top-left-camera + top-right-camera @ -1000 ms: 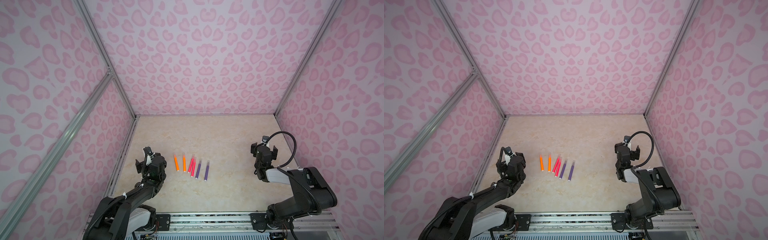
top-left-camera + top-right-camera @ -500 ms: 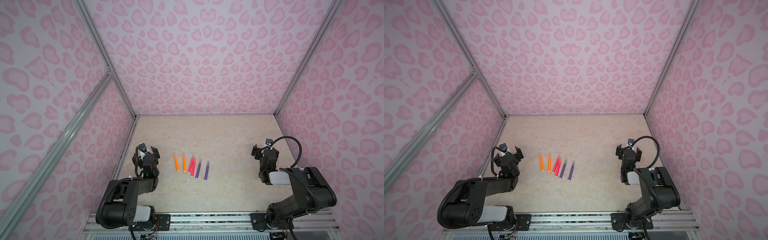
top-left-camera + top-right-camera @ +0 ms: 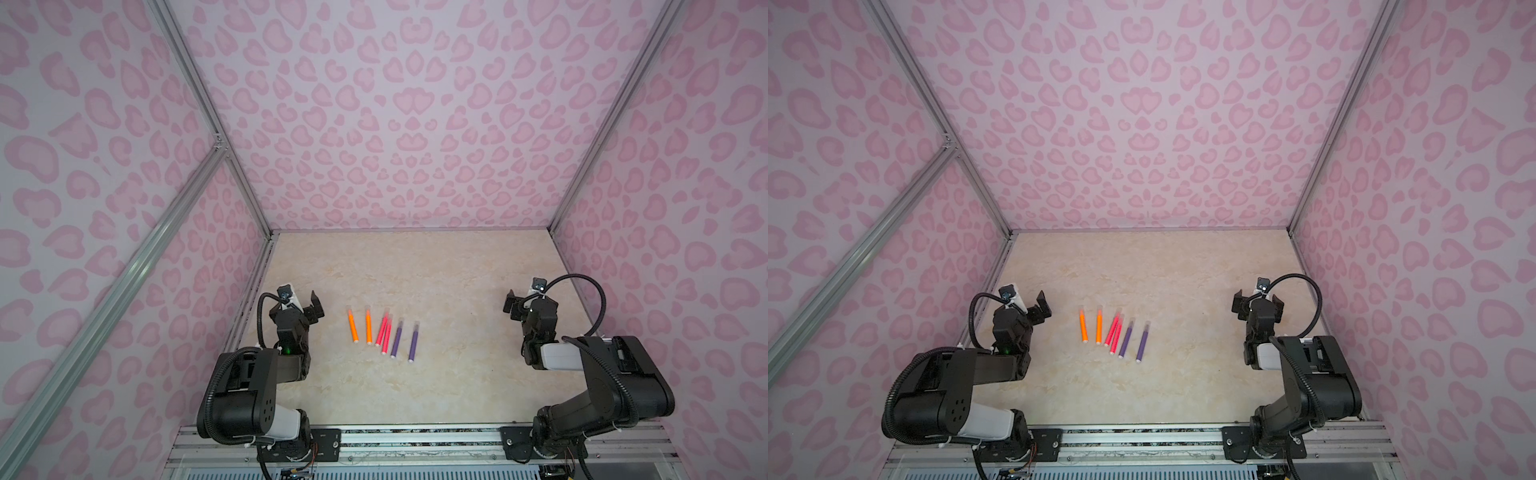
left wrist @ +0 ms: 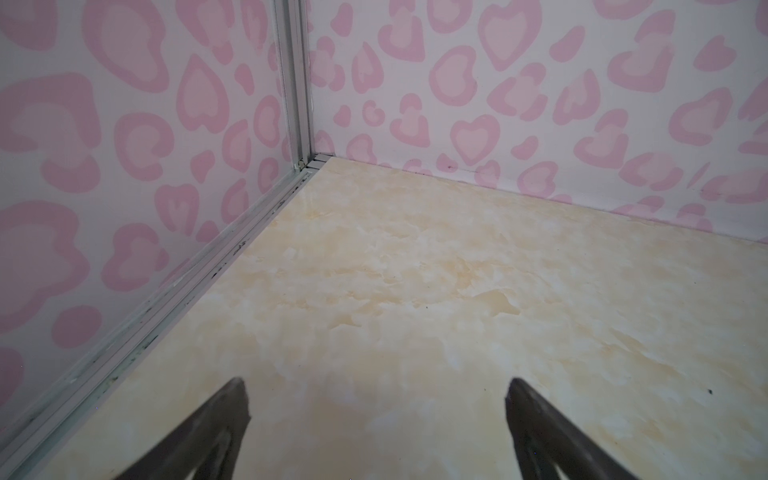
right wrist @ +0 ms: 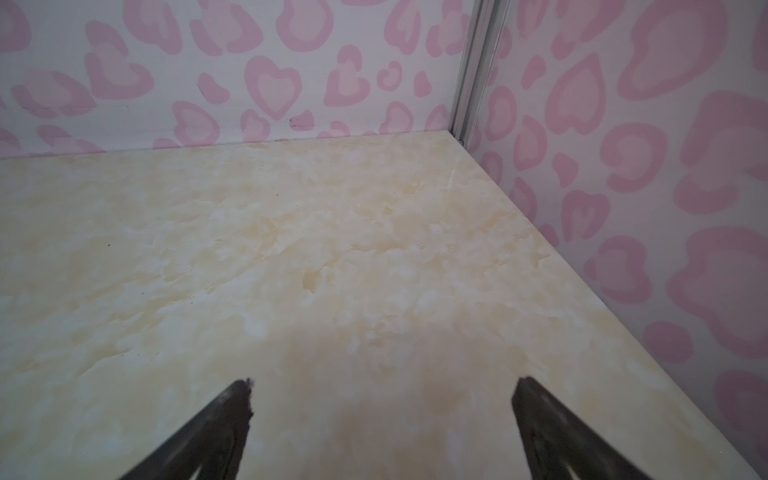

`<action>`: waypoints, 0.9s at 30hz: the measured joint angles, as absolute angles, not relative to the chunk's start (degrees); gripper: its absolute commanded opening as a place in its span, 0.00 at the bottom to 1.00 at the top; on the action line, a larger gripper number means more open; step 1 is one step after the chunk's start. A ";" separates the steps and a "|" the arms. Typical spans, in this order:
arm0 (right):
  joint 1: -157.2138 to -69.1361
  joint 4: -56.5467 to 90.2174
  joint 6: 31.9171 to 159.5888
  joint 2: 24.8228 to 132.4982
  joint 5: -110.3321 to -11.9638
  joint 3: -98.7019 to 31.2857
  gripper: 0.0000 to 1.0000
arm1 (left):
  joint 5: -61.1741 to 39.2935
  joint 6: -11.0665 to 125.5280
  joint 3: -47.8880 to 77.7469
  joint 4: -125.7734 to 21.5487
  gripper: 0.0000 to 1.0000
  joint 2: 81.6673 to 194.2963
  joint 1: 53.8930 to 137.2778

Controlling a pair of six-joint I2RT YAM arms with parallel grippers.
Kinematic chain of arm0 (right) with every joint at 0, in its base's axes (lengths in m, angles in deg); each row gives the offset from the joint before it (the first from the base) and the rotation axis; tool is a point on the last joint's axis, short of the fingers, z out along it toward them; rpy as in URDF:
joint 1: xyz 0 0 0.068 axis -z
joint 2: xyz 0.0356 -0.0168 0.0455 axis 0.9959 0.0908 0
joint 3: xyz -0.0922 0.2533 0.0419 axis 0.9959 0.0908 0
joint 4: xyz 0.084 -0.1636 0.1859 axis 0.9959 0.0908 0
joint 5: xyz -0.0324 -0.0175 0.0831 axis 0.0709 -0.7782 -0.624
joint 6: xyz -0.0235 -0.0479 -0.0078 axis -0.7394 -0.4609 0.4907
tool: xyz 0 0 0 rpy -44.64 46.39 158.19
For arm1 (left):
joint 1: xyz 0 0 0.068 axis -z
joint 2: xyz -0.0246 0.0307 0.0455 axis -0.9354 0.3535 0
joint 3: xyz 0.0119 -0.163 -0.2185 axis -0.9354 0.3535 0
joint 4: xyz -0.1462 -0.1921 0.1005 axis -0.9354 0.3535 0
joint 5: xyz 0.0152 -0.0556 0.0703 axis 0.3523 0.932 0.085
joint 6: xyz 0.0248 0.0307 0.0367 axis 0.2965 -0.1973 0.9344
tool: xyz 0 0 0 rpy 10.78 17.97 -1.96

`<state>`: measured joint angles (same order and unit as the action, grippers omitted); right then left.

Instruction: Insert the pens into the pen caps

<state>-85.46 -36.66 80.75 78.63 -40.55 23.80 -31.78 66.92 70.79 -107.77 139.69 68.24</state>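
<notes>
Several pens lie side by side on the beige table in both top views: two orange (image 3: 353, 326) (image 3: 1099, 327), two pink-red (image 3: 381, 329) that touch, and two purple (image 3: 413, 343). A faint clear pen cap (image 3: 350, 310) shows on the far end of each pen. My left gripper (image 3: 296, 306) (image 4: 376, 395) hovers open and empty to the left of the row. My right gripper (image 3: 528, 305) (image 5: 382, 395) is open and empty far to the right. Both wrist views show only bare table and walls.
Pink patterned walls (image 3: 395, 124) close in the table on three sides, with metal frame rails (image 4: 297, 83) in the corners. A metal rail (image 3: 415, 436) carrying both arm bases runs along the front edge.
My left arm has shifted over the table. Both grippers stayed open, and the pens have not moved.
</notes>
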 measured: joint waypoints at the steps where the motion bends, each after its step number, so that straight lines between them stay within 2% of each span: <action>1: -85.92 -36.60 80.73 78.69 -40.33 23.60 0.99 | -31.84 67.23 70.29 -107.59 0.98 139.78 68.83; 27: -87.86 -36.38 80.47 78.82 -36.51 23.21 0.99 | -33.81 68.12 69.78 -104.99 0.98 139.98 69.63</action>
